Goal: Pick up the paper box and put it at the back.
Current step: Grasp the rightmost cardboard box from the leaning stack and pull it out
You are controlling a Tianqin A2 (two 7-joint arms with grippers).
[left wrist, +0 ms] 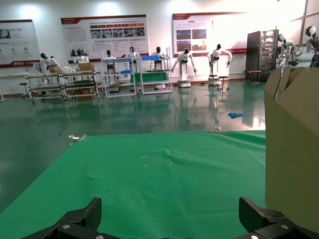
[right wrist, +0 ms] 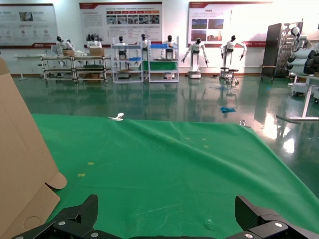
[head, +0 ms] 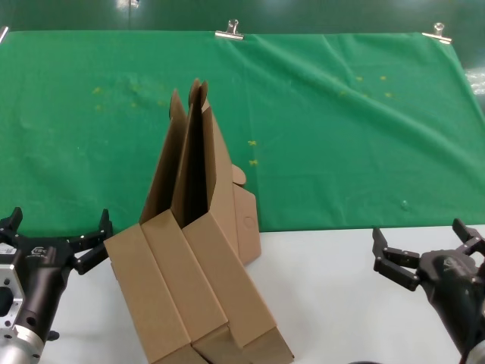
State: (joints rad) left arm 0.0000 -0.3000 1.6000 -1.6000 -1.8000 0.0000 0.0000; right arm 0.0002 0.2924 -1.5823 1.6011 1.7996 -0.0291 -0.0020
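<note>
Fingers spread wide and empty on both the left gripper [head: 57, 231] and right gripper [head: 424, 246] (parked low at the table corners), so pickup hasn't started imo; paper box [head: 244, 220] leans behind nested boxes [head: 189, 288], at the green cloth's [head: 341, 136] front edge, needs reach + grasp next.

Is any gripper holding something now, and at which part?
Nothing is held. The left gripper and the right gripper are both open, low on either side of the brown boxes, touching none.
</note>
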